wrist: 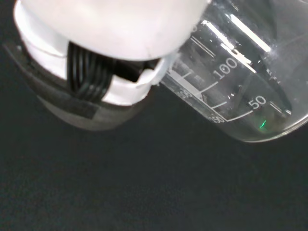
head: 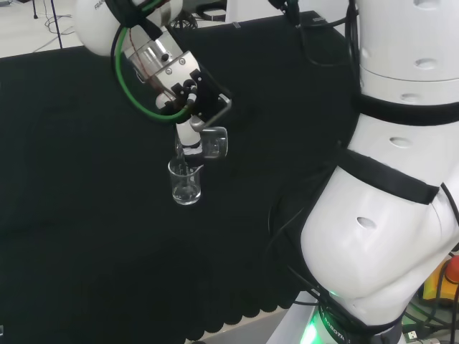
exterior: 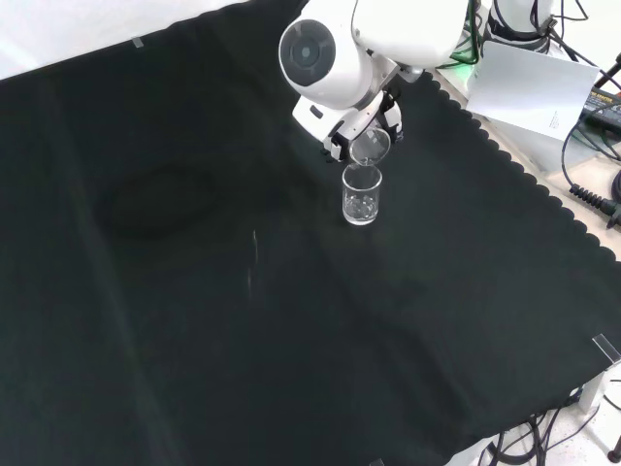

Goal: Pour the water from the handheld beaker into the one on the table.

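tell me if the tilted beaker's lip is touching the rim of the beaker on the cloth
Cannot tell. In the front view the handheld beaker overlaps the standing beaker; the head view shows neither gap nor contact plainly.

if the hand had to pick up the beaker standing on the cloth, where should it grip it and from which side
Probably round the straight side wall of the standing beaker, at about mid-height, coming in level from the side. It stands upright with its mouth open, and the tilted held beaker in the hand sits just over its rim, so a grasp from above looks blocked.

You have one clear beaker (head: pixel 213 142) tipped steeply above another clear beaker (head: pixel 186 182) standing upright on the black cloth.
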